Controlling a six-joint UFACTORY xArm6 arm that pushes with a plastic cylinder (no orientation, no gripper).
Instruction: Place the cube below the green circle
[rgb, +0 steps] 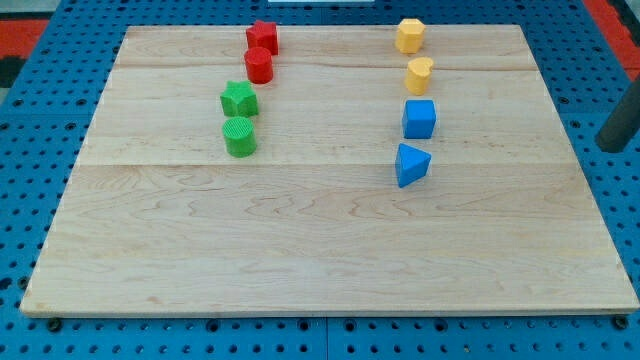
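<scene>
The blue cube (419, 118) sits on the wooden board (320, 250) right of centre, in a column of blocks. The green circle, a green cylinder (240, 136), stands left of centre, roughly level with the cube and far to its left. The dark rod enters at the view's right edge, and my tip (613, 148) is just off the board's right side, far to the right of the cube. It touches no block.
A green star (239, 98) sits just above the green cylinder, with a red cylinder (259, 65) and a red star (262, 37) above that. A yellow hexagon (410, 35) and a yellow heart (419, 75) lie above the cube, a blue triangle (411, 164) just below it.
</scene>
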